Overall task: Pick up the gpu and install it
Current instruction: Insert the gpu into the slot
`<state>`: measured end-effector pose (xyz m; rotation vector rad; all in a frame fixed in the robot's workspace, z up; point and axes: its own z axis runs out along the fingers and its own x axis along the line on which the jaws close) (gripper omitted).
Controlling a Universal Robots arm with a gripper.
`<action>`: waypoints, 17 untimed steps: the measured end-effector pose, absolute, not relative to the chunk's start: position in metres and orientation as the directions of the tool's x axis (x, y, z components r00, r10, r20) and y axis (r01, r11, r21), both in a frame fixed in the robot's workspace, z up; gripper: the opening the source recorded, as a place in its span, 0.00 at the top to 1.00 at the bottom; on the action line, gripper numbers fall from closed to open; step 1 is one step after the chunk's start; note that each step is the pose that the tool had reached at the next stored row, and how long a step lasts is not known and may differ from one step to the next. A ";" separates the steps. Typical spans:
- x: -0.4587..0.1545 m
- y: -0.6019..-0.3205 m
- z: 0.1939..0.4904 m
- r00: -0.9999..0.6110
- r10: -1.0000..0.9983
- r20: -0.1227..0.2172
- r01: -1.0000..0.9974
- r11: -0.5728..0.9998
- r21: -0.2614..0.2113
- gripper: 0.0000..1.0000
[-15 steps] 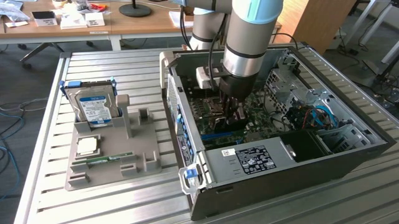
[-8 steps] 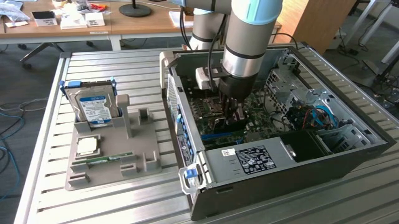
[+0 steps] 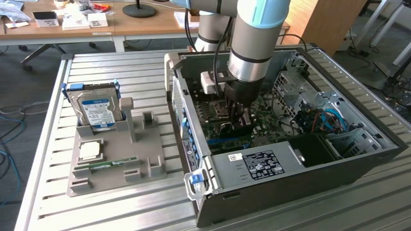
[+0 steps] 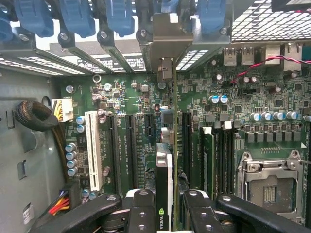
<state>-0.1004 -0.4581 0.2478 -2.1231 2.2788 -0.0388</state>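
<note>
The gpu [image 4: 164,167] is seen edge-on in the wrist view as a thin dark card with a green logo. My gripper [image 4: 165,196] is shut on it, with one black finger [image 4: 141,208] on each side. Its silver end bracket [image 4: 165,41] reaches the rear slot openings of the case. The card stands upright over the black expansion slots of the green motherboard [image 4: 131,97]. I cannot tell whether its edge is seated in a slot. In the exterior view my gripper [image 3: 235,126] reaches down inside the open computer case [image 3: 321,168] with the gpu [image 3: 232,129] low over the board.
Blue slot latches [image 4: 119,17] line the case's rear. A white slot [image 4: 92,150] and an empty CPU socket [image 4: 269,184] flank the card. Outside the case, a grey holder tray [image 3: 119,159] carries a hard drive [image 3: 96,109], a processor [image 3: 90,150] and a memory stick [image 3: 106,164].
</note>
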 end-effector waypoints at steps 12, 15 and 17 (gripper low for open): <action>-0.101 -0.458 0.247 -0.071 -0.997 -0.003 -0.997 0.071 -0.037 0.73; -0.101 -0.458 0.247 -0.071 -0.997 -0.003 -0.997 0.071 -0.037 0.73; -0.101 -0.458 0.246 -0.071 -0.997 -0.003 -0.997 0.071 -0.037 0.73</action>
